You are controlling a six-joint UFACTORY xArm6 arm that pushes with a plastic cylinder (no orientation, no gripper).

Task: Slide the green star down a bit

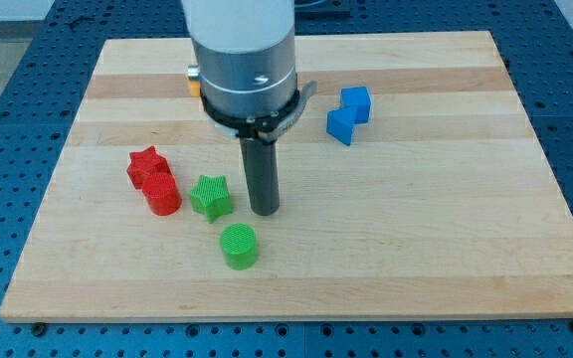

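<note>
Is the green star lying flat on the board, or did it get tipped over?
Flat. The green star shows its whole star-shaped top face and sits level on the wooden board. My tip is just to its right in the view.

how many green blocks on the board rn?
2. The green star sits just to the view's left of my tip. The green cylinder is below both, toward the view's bottom. The arm's body could hide more near the view's top.
</note>
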